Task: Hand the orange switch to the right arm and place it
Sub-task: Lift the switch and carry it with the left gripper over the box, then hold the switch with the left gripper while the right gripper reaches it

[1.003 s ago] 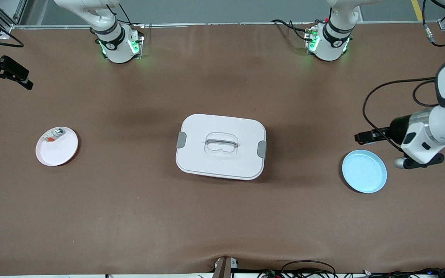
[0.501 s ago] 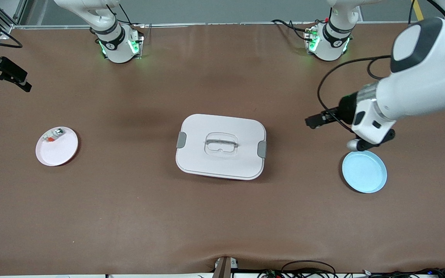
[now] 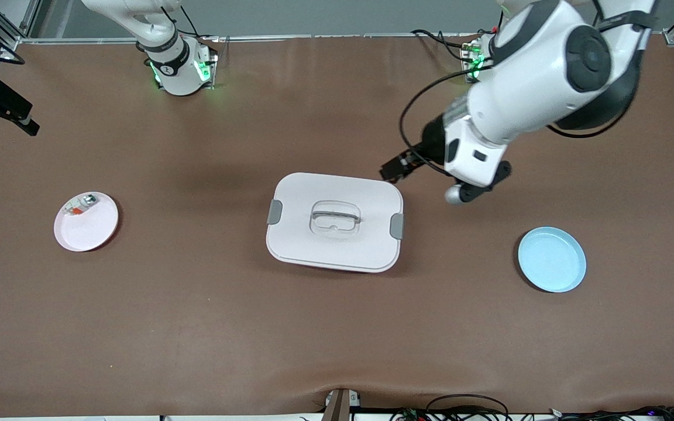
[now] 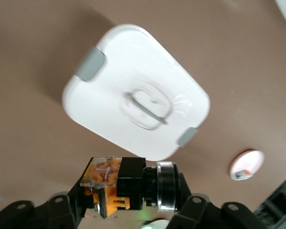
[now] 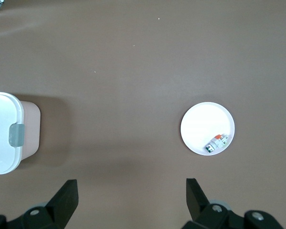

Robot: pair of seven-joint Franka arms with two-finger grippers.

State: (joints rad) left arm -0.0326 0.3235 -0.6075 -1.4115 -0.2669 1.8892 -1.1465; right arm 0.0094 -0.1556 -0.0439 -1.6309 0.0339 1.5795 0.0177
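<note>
Brown table (image 3: 196, 327), white lidded box (image 3: 334, 221) at centre, blue plate (image 3: 552, 259) and pink plate (image 3: 86, 222) toward opposite ends. Left gripper (image 4: 133, 210) clamps the orange switch (image 4: 128, 183) over the box's corner, it seems. Right gripper (image 5: 128, 198) hangs spread wide, waiting.

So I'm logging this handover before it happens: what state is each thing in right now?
orange switch: gripped in the left hand, in the air
left hand: shut on the switch, over the box's edge
right hand: open, empty, waiting
white box: lid on
blue plate: empty
pink plate: holds a small silvery part
</note>
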